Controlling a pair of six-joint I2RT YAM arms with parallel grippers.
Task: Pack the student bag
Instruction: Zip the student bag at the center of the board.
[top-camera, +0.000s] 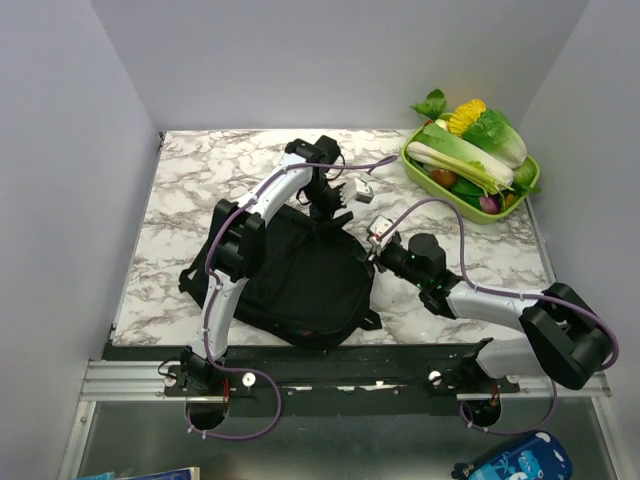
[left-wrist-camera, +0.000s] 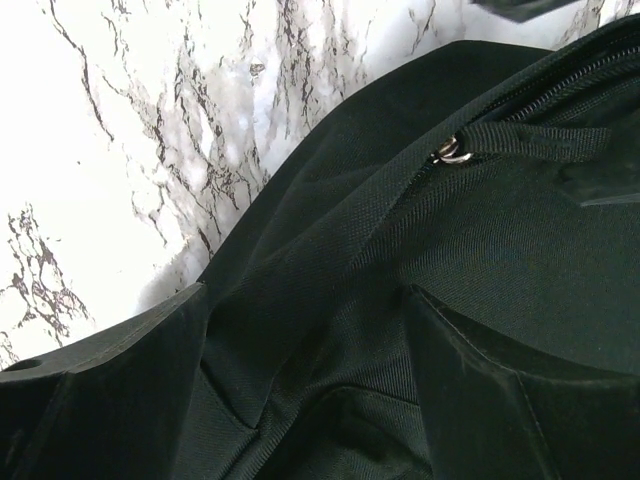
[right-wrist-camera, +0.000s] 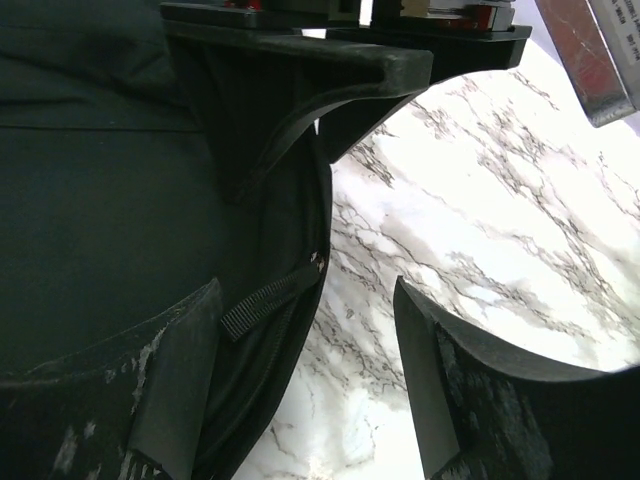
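Observation:
The black backpack lies flat on the marble table, near the front middle. My left gripper is open at the bag's far edge; in the left wrist view its fingers straddle a fold of black fabric, with a metal zipper slider and webbing pull just beyond. My right gripper is open at the bag's right edge. In the right wrist view one finger is over the bag and the other over bare marble, with a webbing zipper pull between them.
A green tray piled with vegetables stands at the back right. The small white box beside the left gripper is its wrist camera. A blue patterned item lies below the table's front edge.

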